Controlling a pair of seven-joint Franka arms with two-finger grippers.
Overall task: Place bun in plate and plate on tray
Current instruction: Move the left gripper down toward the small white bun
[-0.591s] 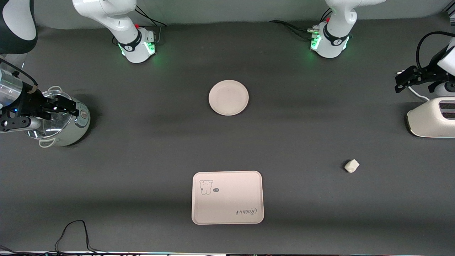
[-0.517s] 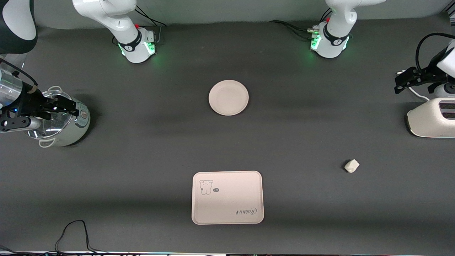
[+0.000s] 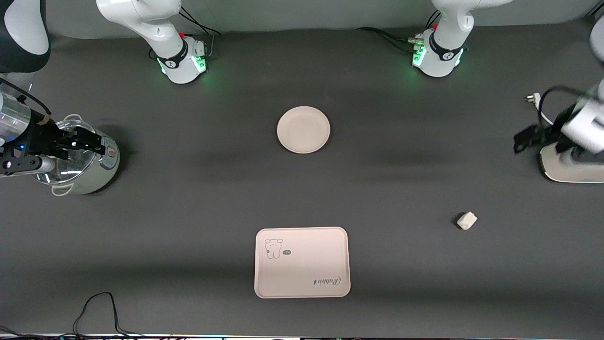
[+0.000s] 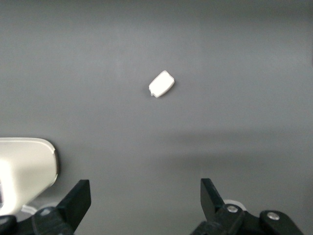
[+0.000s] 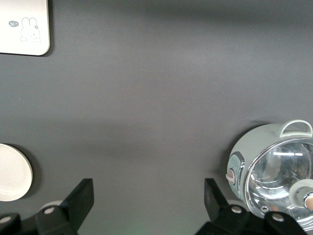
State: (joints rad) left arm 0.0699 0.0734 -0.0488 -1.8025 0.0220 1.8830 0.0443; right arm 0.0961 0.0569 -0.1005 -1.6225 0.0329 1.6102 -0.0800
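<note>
The bun [image 3: 467,220] lies on the dark table toward the left arm's end, nearer to the front camera than the toaster; it also shows in the left wrist view [image 4: 161,83]. The round plate [image 3: 303,129] sits empty mid-table, and its edge shows in the right wrist view [image 5: 12,172]. The tray [image 3: 302,262] lies nearer to the front camera than the plate; its corner shows in the right wrist view [image 5: 24,27]. My left gripper [image 3: 523,140] [image 4: 144,191] is open and empty over the table beside the toaster. My right gripper [image 3: 96,143] [image 5: 149,191] is open and empty over the pot, waiting.
A white toaster [image 3: 571,165] [image 4: 24,166] stands at the left arm's end, with its plug [image 3: 531,98] lying loose. A pale green pot with a glass lid [image 3: 78,163] [image 5: 274,171] stands at the right arm's end. A black cable [image 3: 99,307] lies near the front edge.
My left gripper has swung from above the toaster toward the front camera and the bun, and its arm now covers part of the toaster. The right arm has not moved.
</note>
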